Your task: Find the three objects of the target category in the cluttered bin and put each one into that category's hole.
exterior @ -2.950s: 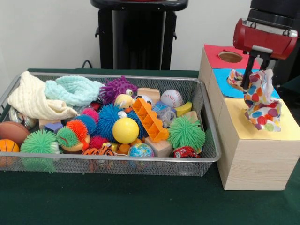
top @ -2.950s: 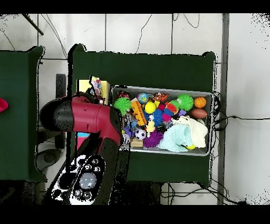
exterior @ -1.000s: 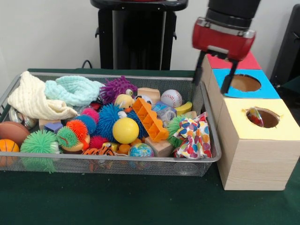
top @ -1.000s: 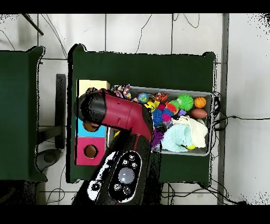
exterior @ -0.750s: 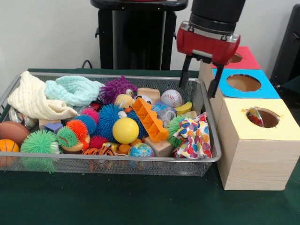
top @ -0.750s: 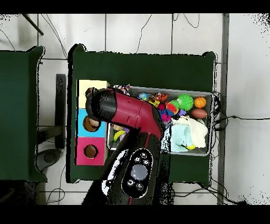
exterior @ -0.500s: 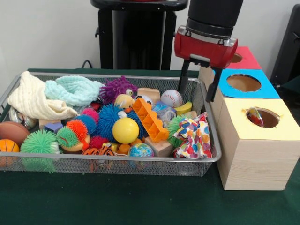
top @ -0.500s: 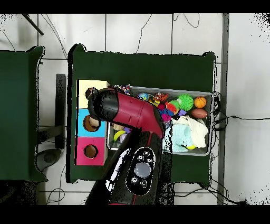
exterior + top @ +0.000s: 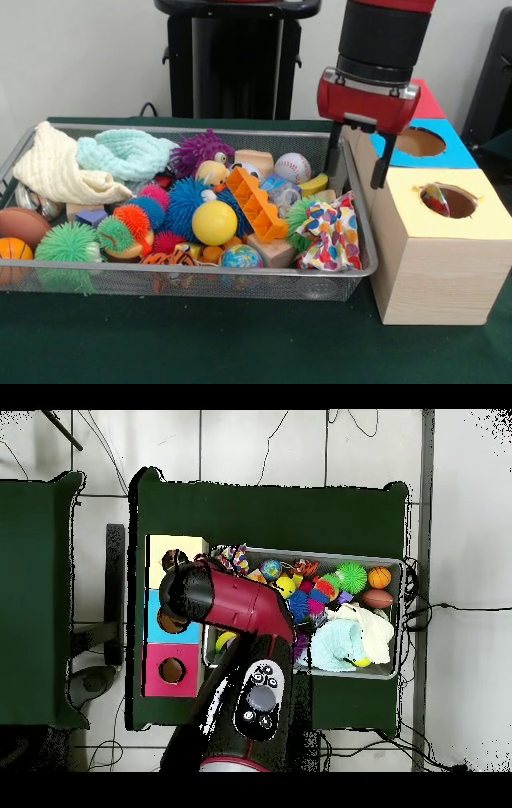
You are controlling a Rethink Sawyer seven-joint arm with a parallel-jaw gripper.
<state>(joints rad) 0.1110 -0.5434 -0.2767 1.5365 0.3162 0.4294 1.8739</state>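
The wire mesh bin (image 9: 240,274) is full of toys. A white polka-dot cloth (image 9: 332,232) lies bunched in its near right corner; it also shows in the overhead view (image 9: 233,556). A second dotted cloth piece (image 9: 435,198) sticks up inside the yellow-surround hole (image 9: 456,204) of the pale wooden box (image 9: 432,272). My gripper (image 9: 354,178) is open and empty. It hangs over the bin's right wall, above and behind the cloth in the bin. In the overhead view the arm (image 9: 215,596) hides the gripper.
The blue-surround hole (image 9: 420,142) and the red box (image 9: 426,104) stand behind the yellow one. The bin also holds a cream cloth (image 9: 56,170), a mint knitted cloth (image 9: 128,152), an orange block (image 9: 256,204), a yellow ball (image 9: 214,222), a baseball (image 9: 292,167) and several spiky balls.
The gripper swung toward the bin, then shifted back right and lower over the bin's right wall. It stayed open and empty.
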